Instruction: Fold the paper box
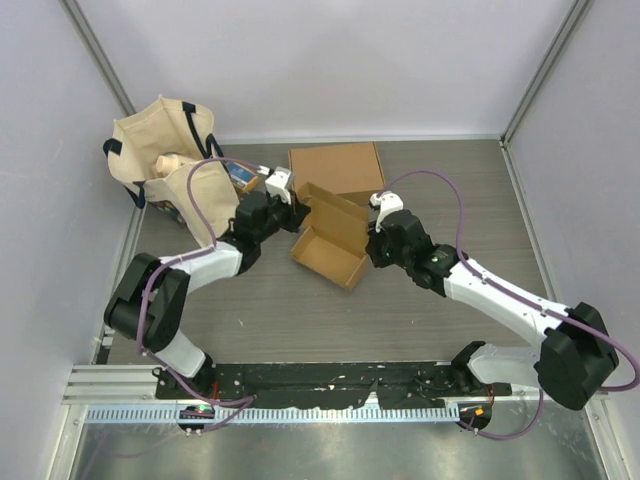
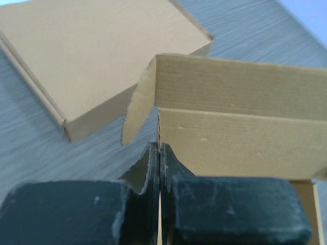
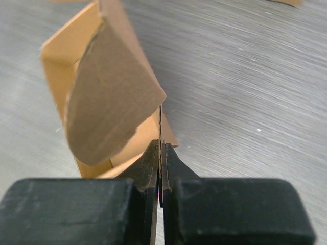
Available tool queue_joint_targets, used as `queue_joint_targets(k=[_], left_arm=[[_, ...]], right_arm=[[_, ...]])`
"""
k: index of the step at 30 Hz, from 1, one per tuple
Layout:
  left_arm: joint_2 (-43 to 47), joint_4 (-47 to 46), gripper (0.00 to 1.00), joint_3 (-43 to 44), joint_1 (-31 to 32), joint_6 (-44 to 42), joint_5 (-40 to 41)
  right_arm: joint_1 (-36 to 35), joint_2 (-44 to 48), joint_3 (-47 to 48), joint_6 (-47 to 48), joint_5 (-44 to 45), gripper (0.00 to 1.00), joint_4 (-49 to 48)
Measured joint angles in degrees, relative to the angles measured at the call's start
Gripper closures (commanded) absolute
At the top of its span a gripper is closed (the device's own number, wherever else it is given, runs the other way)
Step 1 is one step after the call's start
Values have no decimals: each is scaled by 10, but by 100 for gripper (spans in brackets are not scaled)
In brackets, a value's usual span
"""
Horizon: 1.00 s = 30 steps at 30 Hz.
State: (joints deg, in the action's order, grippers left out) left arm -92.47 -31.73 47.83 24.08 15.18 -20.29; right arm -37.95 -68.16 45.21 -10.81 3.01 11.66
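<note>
Brown paper box (image 1: 327, 250) partly folded, top open

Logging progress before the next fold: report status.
Left and right jaws shut on opposite walls of the paper box. Lid open. Closed cardboard box close behind it.

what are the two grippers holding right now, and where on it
Both hold the open paper box: the left gripper pinches a thin wall edge at its left end, the right gripper a wall edge at its right end.
</note>
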Motion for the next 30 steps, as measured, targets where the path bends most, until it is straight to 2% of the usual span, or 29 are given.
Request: queue_joint_targets(k=[5,8,12,17,22,23,26,28,30], left_arm=[[50,-44,100,-81,112,-6,276],[61,-68,100,-113,161,-1,377],[62,-110,100,-145,196,11,465],[58,-174,100,-182,228,28,531],[47,-252,100,-220,259,33,559],[47,-263,100,-226,263,33,561],[44,-296,100,-247,271,31,566],[42,-319,100,-265,274,23,574],[41,-333,100,-282,277,17,580]], right_arm=[[-12,-60,30,-118,156,91,21],[-32,-87,31,-182,236,91,23],[-67,-94,5,-231,304,90,-11],[-125,-94,-49,-264,396,90,-81],[-165,-96,-108,-306,480,81,-155],[-168,-96,-116,-311,489,77,-168],[-169,-96,-129,-302,495,53,-199],[-167,-93,-129,-278,476,44,-202],[-163,-78,-129,-246,434,40,-190]])
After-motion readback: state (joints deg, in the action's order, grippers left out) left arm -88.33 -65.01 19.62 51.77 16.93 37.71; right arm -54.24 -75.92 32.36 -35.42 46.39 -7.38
